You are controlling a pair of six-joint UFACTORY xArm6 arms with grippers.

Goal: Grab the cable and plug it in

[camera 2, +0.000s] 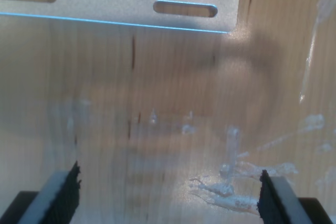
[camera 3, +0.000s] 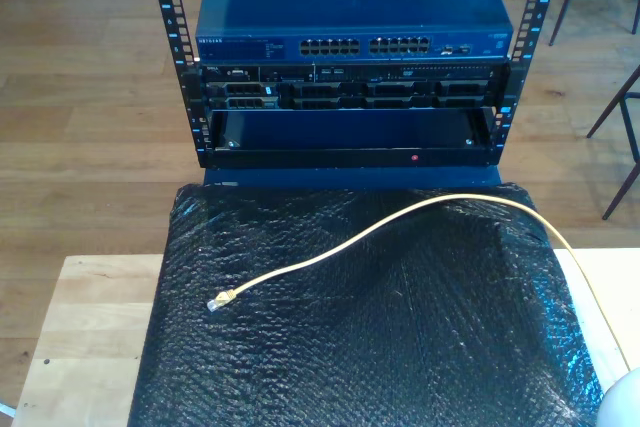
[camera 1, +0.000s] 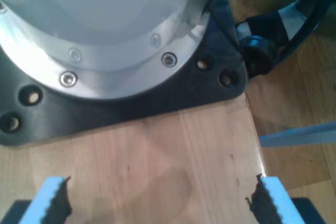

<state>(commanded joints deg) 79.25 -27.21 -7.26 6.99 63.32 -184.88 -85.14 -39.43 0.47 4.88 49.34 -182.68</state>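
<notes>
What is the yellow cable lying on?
The cable and its plug lie on black bubble wrap. Pale wooden table shows at the wrap's edges; whatever is directly beneath the wrap is covered.

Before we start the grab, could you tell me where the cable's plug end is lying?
In the exterior view, the cable's clear plug lies on the black bubble wrap, toward the view's lower left, well short of the network switch.

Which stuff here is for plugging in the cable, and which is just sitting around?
For the job:
- cable, with its plug
- blue network switch with its ports

Just around:
- black bubble wrap
- wooden table
- chair legs
</notes>
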